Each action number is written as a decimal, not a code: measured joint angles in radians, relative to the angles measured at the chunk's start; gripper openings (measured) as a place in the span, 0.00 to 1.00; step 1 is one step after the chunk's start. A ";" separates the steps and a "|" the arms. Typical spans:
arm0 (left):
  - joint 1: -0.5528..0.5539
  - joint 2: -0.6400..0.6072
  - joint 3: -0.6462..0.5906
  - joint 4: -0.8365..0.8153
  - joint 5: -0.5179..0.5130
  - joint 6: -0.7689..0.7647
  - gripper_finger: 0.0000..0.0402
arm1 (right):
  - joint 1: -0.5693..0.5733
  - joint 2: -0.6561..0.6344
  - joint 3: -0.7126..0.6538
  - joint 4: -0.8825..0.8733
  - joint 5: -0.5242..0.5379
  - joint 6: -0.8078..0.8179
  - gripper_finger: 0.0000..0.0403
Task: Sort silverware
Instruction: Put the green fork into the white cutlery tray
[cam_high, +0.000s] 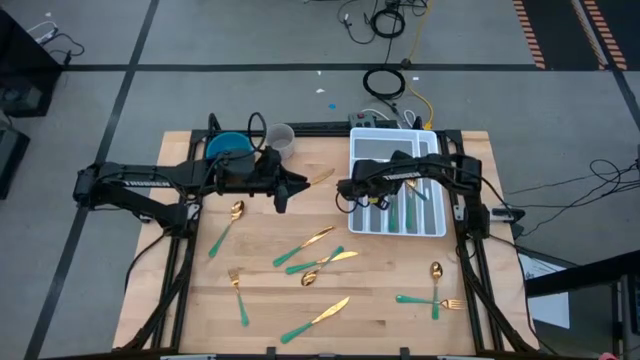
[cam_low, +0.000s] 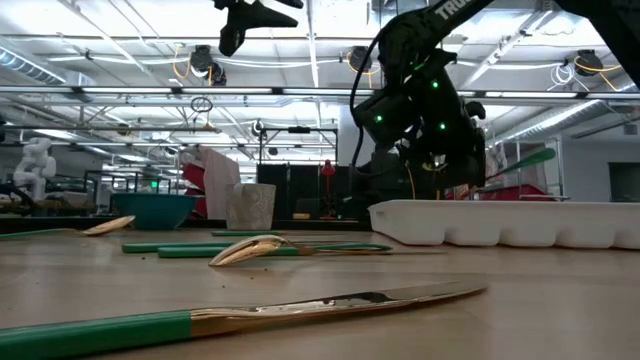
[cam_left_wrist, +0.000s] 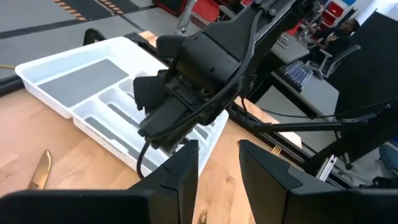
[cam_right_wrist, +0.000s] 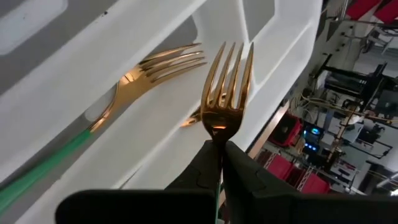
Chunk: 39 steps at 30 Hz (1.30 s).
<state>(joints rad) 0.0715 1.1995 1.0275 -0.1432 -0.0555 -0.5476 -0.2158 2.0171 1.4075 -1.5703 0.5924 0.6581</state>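
My right gripper (cam_right_wrist: 217, 146) is shut on a gold-headed fork (cam_right_wrist: 227, 81) and hovers over the middle of the white divided tray (cam_high: 432, 222). Another fork (cam_right_wrist: 146, 78) lies in a tray compartment below it, beside other teal-handled pieces (cam_high: 409, 214). My left gripper (cam_left_wrist: 217, 168) is open and empty, raised above the table (cam_low: 250, 20) just left of the right gripper. A gold knife (cam_high: 320, 178) lies between them. More silverware lies flat on the wood: a spoon (cam_high: 228, 222), knives (cam_high: 305, 244) (cam_high: 316, 319), a fork (cam_high: 238, 292), a spoon and fork (cam_high: 436, 290). My right gripper pinches the fork at its neck (cam_right_wrist: 215, 132), just behind the tines, between the two fingertips. The tines point straight ahead past the fingers. The fork is lifted clear above the tray, and its teal handle (cam_low: 525, 160) sticks out behind the gripper.
A blue bowl (cam_high: 232, 146) and a grey cup (cam_high: 281, 137) stand at the far edge behind my left gripper. The tray sits at the far right of the table. Bare wood lies along the near edge (cam_high: 380, 335) between the scattered pieces.
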 joint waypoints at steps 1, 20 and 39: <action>0.000 0.000 0.000 0.000 0.000 -0.006 0.31 | -0.001 0.001 0.000 0.001 -0.002 -0.007 0.00; -0.002 0.000 0.000 0.006 0.026 -0.026 0.31 | -0.023 0.099 -0.001 0.015 -0.078 -0.129 0.00; -0.002 0.000 0.000 0.003 0.026 -0.023 0.31 | 0.010 0.136 0.028 0.062 -0.153 -0.192 0.19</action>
<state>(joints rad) 0.0696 1.1995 1.0275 -0.1398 -0.0296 -0.5705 -0.2054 2.1529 1.4351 -1.5087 0.4393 0.4664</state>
